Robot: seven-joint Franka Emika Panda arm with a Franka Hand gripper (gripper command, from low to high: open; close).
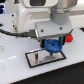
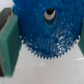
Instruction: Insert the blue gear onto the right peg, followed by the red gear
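Observation:
My gripper is shut on the blue gear, a wide bright-blue toothed disc. It holds the gear just over the exterior view's right half of the grey black-edged plate. In the wrist view the blue gear fills the middle, with its centre hole showing, between my green fingers. The right peg shows as a small dark stub just below the gear. One thin dark pin stands on the plate's left half. A small red thing, probably the red gear, peeks out beside the gripper on the exterior view's right.
The plate lies on a white table. A black cable runs across the exterior view's left. The arm's white body fills the upper part of that view.

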